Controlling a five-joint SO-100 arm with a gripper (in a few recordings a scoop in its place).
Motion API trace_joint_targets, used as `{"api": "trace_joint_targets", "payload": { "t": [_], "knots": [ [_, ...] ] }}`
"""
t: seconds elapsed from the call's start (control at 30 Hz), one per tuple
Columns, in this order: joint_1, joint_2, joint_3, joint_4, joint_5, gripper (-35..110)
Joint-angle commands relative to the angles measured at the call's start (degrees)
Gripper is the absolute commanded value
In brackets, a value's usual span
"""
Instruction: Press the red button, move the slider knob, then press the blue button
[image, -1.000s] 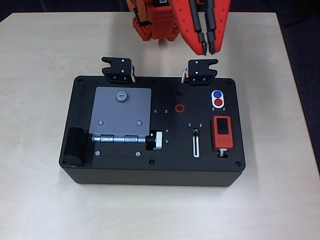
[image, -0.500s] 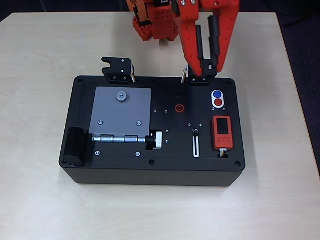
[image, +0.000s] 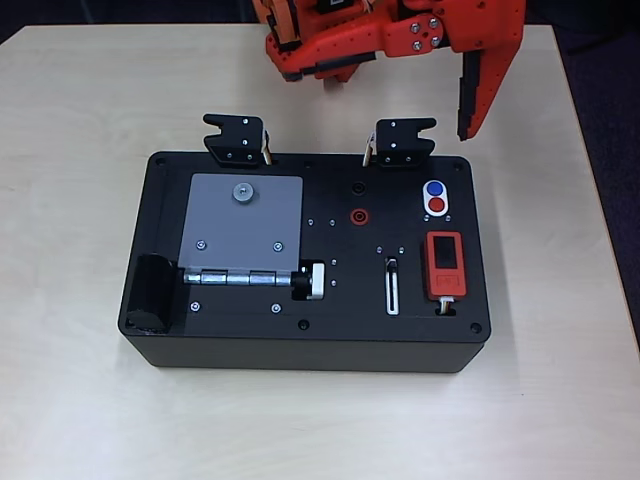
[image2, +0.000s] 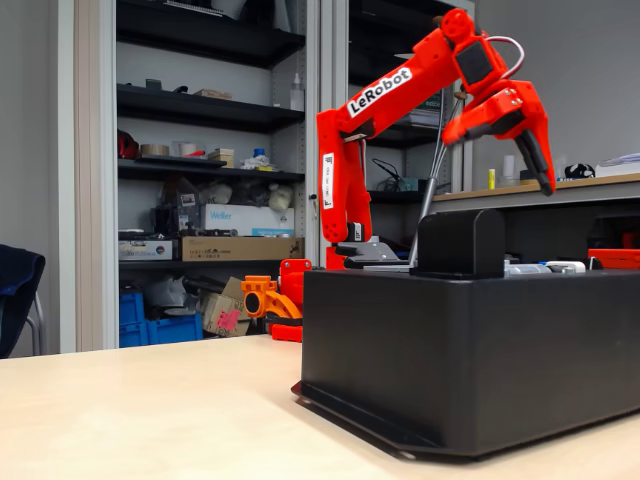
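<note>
Arm (image: 380, 35): base cut off by the overhead view's top edge. Black box (image2: 470, 350): top face hidden in the fixed view, right end cut off. Slider knob (image: 392, 264): at the upper end of its slot in the overhead view.

Pale wooden table (image: 90, 90), cluttered dark shelves (image2: 200, 110) behind (boxes, blue crates), grey wall.

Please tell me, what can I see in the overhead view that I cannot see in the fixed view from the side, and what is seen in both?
The overhead view gives the box's top face: the red button next to the blue button, the slider knob in its slot, and a grey hinged plate. The fixed view gives height: the claw hangs well above the black box, with shelves behind. Both share the orange arm, the box and the wooden table.
</note>
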Motion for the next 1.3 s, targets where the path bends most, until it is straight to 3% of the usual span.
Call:
{"api": "trace_joint_targets", "payload": {
  "t": [0.0,0.57,1.27],
  "knots": [
    [0.5,0.1,-2.4,0.8,0.3,104],
    [3.5,-4.1,3.7,-5.0,-6.1,102],
    [0.8,-10.2,5.8,-10.8,-5.1,101]
  ]
}}
